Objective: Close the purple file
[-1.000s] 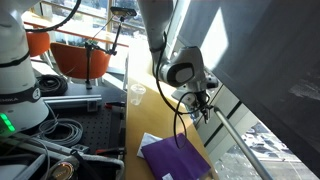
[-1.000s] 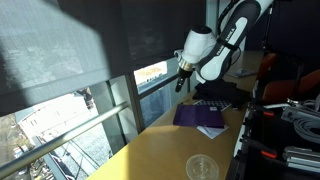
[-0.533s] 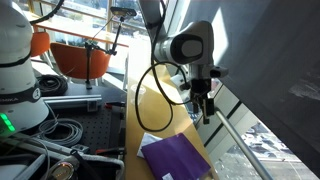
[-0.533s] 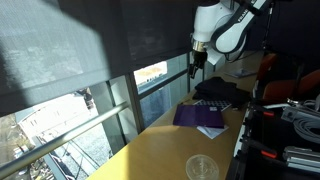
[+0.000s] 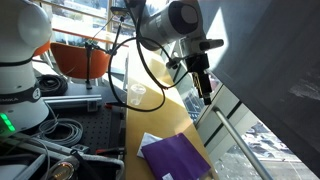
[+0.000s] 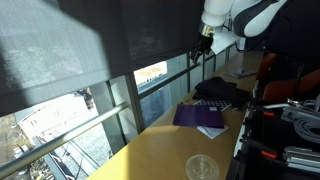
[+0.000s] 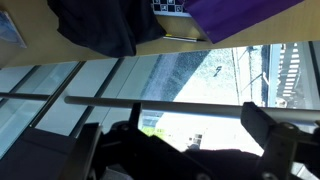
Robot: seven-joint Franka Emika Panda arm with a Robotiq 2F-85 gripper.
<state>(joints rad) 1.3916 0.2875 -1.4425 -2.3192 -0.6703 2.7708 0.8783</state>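
The purple file [image 5: 178, 155] lies flat on the tan table in both exterior views [image 6: 199, 115], purple cover up, with a white sheet [image 5: 150, 140] sticking out at one edge. In the wrist view its corner [image 7: 240, 12] shows at the top right. My gripper [image 5: 205, 90] hangs high above the table by the window, well clear of the file [image 6: 200, 45]. Its fingers [image 7: 180, 140] are spread apart and hold nothing.
A dark cloth [image 6: 220, 92] lies just beyond the file [image 7: 95, 25]. A clear plastic cup [image 6: 201, 167] stands on the table [image 5: 137, 95]. A window rail [image 7: 150, 100] runs along the table's edge. Cables and the robot base [image 5: 22, 85] sit beside the table.
My gripper has risen and swung away from the file, up toward the window. The file has not moved.
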